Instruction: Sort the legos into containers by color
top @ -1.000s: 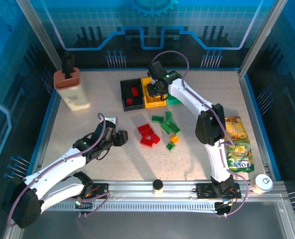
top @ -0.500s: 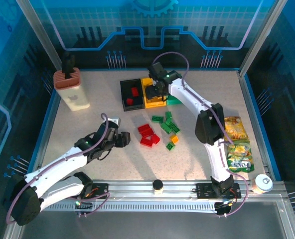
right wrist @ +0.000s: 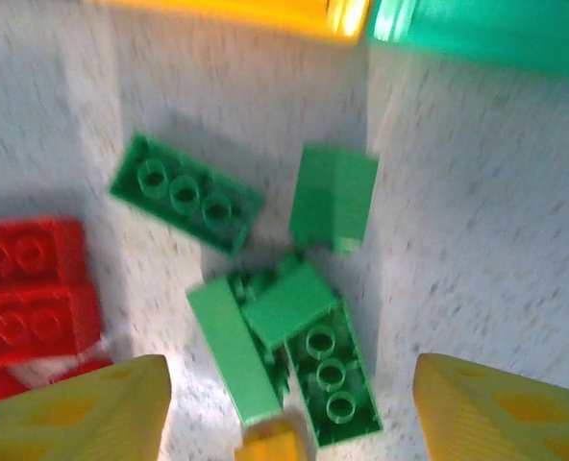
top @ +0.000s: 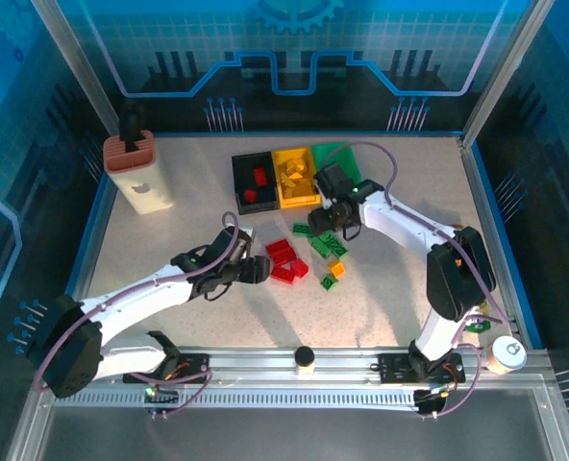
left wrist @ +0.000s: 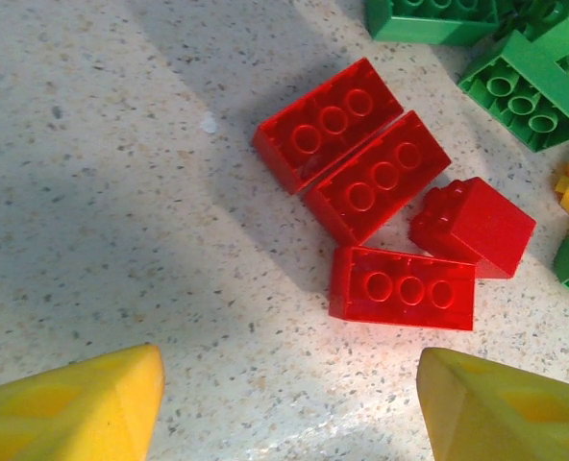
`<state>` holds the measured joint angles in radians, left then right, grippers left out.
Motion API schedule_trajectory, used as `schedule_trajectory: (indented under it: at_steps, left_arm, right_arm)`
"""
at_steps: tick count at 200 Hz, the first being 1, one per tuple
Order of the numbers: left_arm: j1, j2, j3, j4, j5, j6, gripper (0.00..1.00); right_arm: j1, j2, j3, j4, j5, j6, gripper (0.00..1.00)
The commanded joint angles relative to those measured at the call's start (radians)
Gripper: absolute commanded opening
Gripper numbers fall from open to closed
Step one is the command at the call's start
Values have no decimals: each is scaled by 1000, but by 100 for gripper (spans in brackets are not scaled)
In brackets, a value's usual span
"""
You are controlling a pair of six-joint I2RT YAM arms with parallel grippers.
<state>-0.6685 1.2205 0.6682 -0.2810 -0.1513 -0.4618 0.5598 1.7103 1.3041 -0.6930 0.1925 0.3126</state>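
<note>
Several red legos (top: 286,261) lie mid-table, close up as a cluster (left wrist: 379,176). My left gripper (top: 258,271) stands just left of them, open, with bare table between its yellow fingers (left wrist: 83,408). Green legos (top: 327,241) lie to the right of the red ones, and an orange one (top: 337,270) sits nearer me. My right gripper (top: 321,220) hovers over the green pile (right wrist: 284,322), open and holding nothing. The black bin (top: 238,182) holds red legos. The yellow bin (top: 309,199) holds yellow ones. The green bin (top: 334,152) stands behind the right arm.
A beige-and-brown holder (top: 138,173) stands at the back left. A white-capped cup (top: 504,353) and a small dark-capped object (top: 305,359) sit by the front rail. Blue walls edge the table on three sides.
The right arm swung from over the yellow bin back toward me to the green legos, its jaws now open. The left gripper slid right toward the red legos and opened wider.
</note>
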Motion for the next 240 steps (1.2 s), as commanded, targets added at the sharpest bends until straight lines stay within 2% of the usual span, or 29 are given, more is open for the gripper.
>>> schedule_trajectory:
  at_steps: [1,56,103,160,240]
  left_arm:
    - [-9,28,31,42,25,23,71]
    - [-14,96,56,58,48,21,71]
    - [-15,85,35,69,52,6,71]
    - [-15,76,24,66,42,4,71]
    - [-17,73,6,84,35,-1,70]
  right_arm:
    - [25,-88,-105,44,-43,59,66]
    - [85,-146,-258,31,-39,163,59]
    - [109,-127,-313,49,-32,202,59]
    - [111,-67,-321,87,-19,214,58]
    - [109,6,-319,116,1,226,50]
